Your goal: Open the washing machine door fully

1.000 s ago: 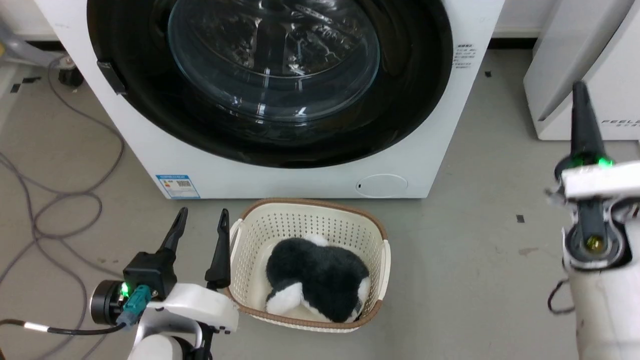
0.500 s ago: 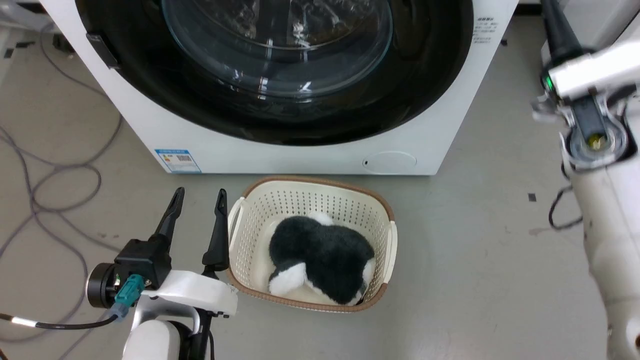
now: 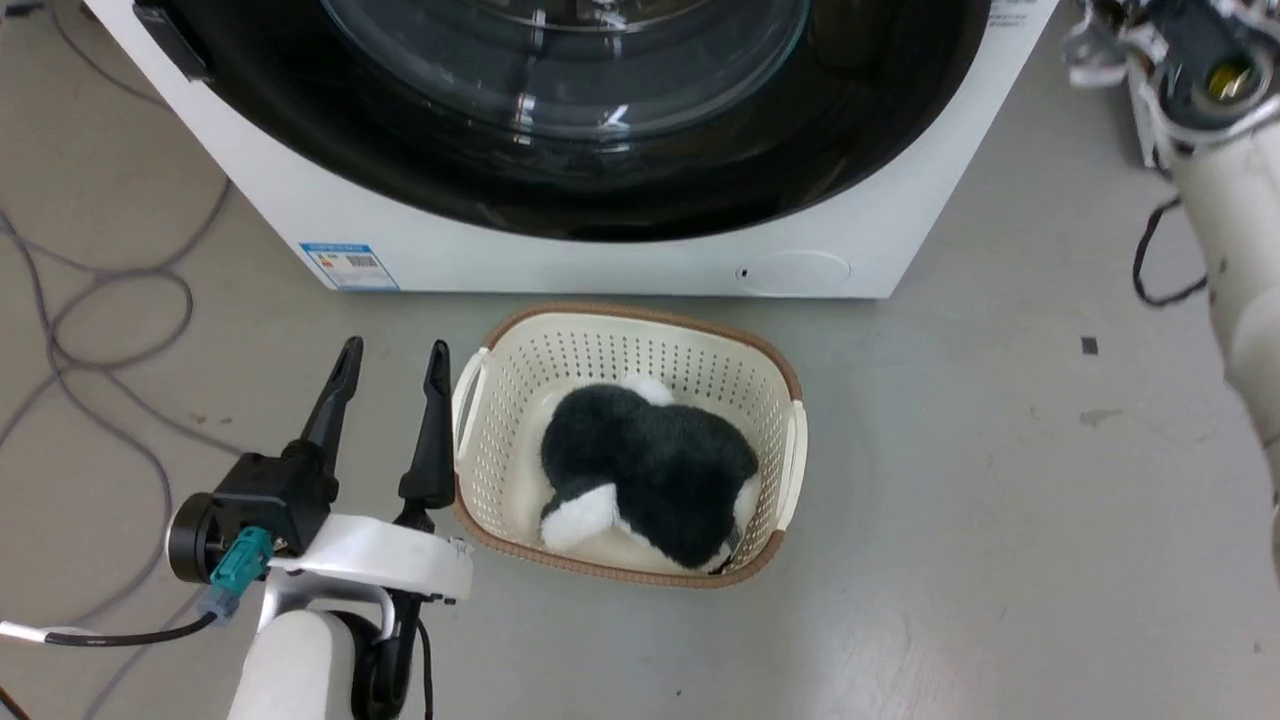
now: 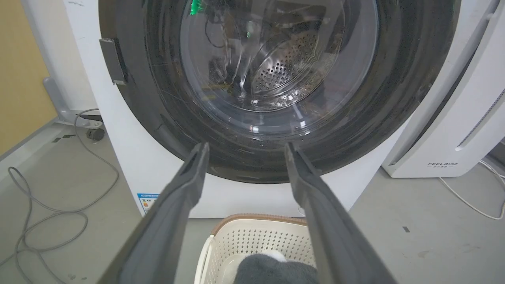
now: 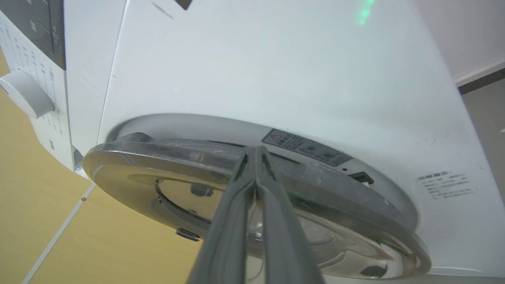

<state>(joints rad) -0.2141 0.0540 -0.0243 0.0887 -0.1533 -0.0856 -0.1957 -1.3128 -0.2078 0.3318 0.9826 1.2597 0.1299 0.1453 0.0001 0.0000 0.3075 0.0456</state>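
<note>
Gleaming black around clear glass, the washing machine door [image 4: 394, 98] faces the spread left gripper [image 4: 245, 146]; right gripper [image 5: 253, 149] pinched together.

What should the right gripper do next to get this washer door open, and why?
Probably ease the shut right gripper behind the washing machine door's rim and lever outward: its tips sit at that rim, and the door looks slightly ajar.

The left gripper [image 3: 394, 348] has two long tapering dark fingers on a black block, beside a teal plug [image 3: 236, 563] and a black cable [image 3: 120, 637] banded white. The left arm [image 3: 370, 560] is glossy white. The right arm [image 3: 1235, 250] is pale, with a grey ring [image 3: 1187, 97] and a thin black wire loop [image 3: 1150, 262]. The right gripper [image 5: 254, 156] has grey fingers.
</note>
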